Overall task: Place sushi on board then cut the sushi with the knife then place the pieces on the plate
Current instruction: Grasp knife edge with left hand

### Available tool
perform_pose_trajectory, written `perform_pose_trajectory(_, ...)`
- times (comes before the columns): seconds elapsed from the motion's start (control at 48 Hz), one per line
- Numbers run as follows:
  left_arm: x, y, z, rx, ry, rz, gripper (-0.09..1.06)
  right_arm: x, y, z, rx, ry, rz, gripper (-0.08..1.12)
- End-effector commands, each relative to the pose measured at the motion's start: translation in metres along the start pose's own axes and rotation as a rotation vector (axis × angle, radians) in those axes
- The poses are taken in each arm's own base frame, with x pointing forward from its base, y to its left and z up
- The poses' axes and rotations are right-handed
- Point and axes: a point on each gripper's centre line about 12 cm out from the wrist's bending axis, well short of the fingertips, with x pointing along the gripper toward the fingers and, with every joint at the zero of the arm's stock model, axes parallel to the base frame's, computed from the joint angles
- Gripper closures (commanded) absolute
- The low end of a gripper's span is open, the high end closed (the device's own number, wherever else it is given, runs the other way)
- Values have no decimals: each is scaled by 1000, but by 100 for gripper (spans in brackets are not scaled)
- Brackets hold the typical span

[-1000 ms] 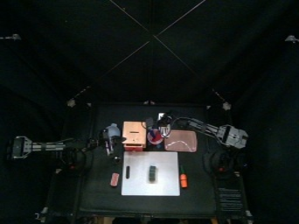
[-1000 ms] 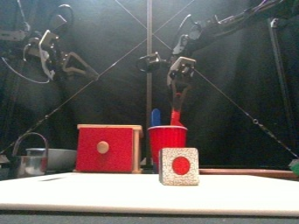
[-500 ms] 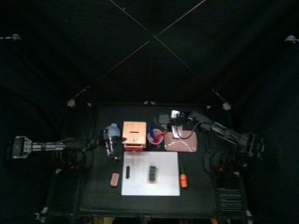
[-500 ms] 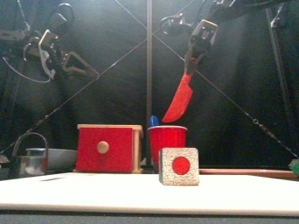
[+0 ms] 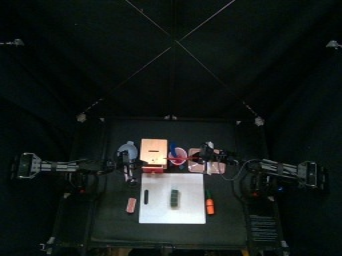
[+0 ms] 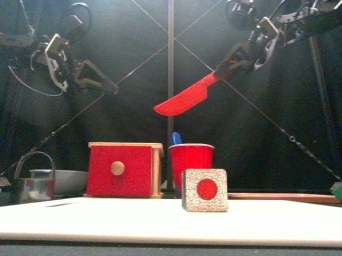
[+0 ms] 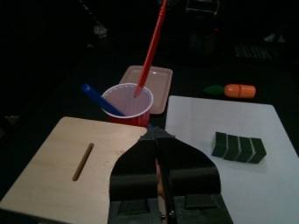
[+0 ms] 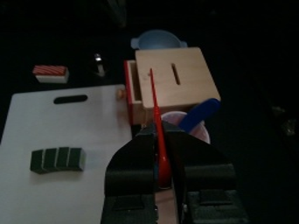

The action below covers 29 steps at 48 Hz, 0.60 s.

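Red knife (image 6: 187, 97) tipped sideways, in right jaws

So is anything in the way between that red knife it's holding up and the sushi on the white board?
Nothing visible. The right end effector holds the red knife high in open air; the sushi roll lies on the white board. The red cup and wooden box stand behind the board.

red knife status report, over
Right gripper shut on red knife, high over the cup. Left gripper shut, by the wooden box. Sushi whole on board, path clear.
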Motion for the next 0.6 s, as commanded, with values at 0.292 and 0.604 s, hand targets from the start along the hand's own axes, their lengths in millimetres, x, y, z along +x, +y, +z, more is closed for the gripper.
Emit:
perform_pose_trajectory(0.292,35,-29,9,78,-35,-86,19,3,34,-7,29,-144,38,68)
perform_pose_trajectory(0.604,61,-42,16,83,-42,-111,4,6,41,-7,22,-144,54,68)
